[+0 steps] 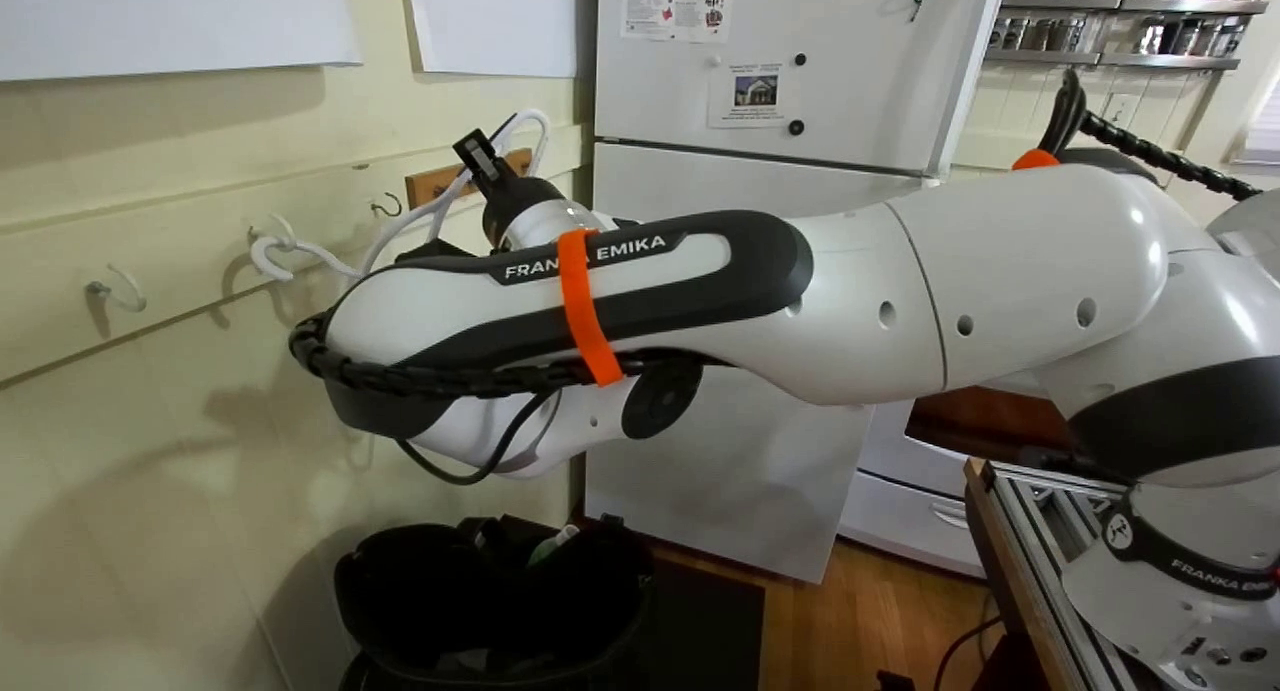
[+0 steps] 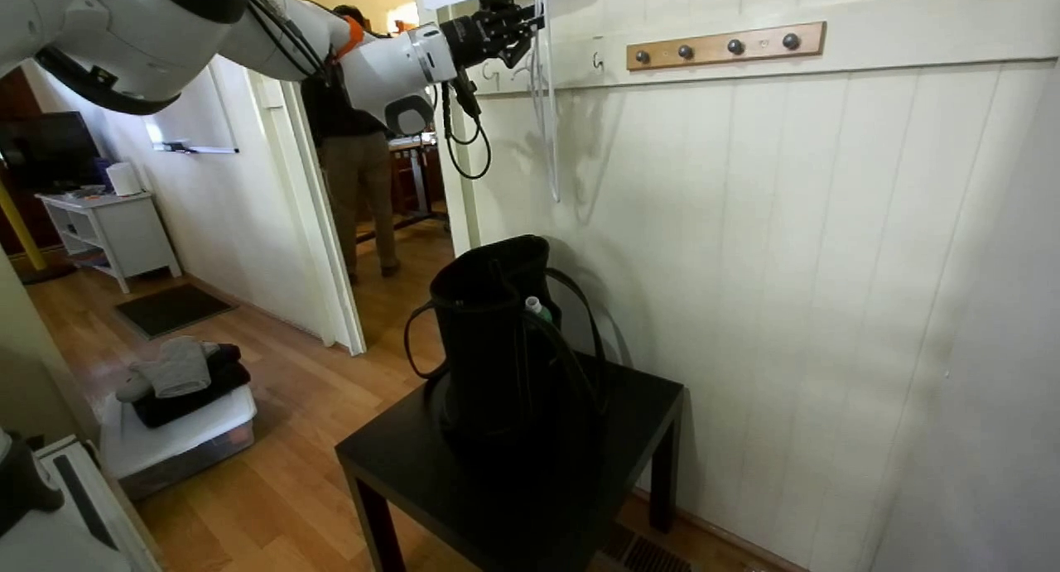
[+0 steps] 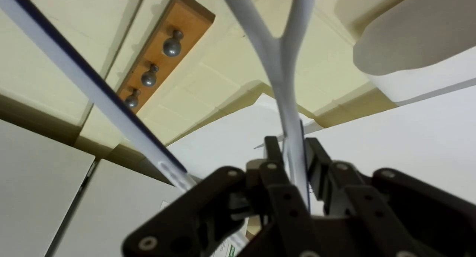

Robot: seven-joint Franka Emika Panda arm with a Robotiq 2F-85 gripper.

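1 arm [image 1: 870,291], base [image 1: 1160,581] at lower right in an exterior view, links reaching left, roughly level. Forearm [image 1: 690,291] near horizontal, orange strap [image 1: 588,306] wrapped round it, black hose [image 1: 470,379] slung along its underside. Past the forearm's left end the body folds back toward the far side, angled upward at the tip. In an exterior view: wrist [image 2: 397,67] extends right, end effector [image 2: 536,19] pointing right, tilted slightly up, black cable [image 2: 488,151] looping below. Wrist view: 2 fingers [image 3: 273,149] pinched near together, roughly parallel, narrow gap between, gripping.
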